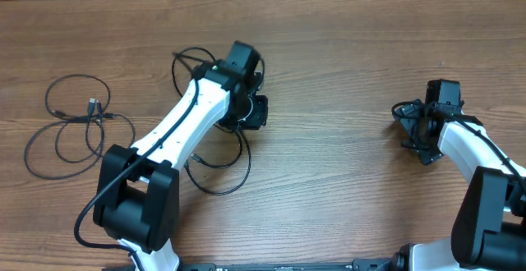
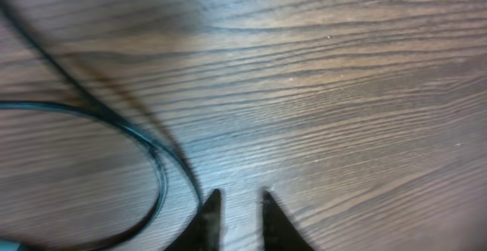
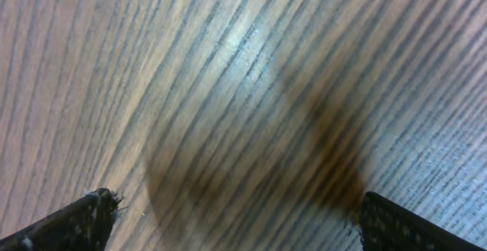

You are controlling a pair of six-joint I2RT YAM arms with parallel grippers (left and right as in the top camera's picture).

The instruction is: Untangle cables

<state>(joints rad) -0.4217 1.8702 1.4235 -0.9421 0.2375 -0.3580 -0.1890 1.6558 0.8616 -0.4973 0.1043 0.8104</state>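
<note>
Left gripper (image 2: 240,214) low over the table (image 2: 342,91), my jaws slightly parted with nothing between them; right gripper (image 3: 240,228) spread wide, holding nothing.
A thin black cable (image 2: 156,163) curves below my left fingertip (image 2: 209,209), outside the jaws, then loops away across the wood. Seen from overhead, its loose loops lie under and around my left arm (image 1: 177,127), which hides part of them. A second cable (image 1: 74,131) lies in open coils well apart at the table's left side, with small plug ends near its middle. My right jaws look down on wood grain.

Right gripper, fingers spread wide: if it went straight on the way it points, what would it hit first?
Probably the brown wooden tabletop; nothing else shows between the right gripper's fingers, though depth is unclear.
</note>
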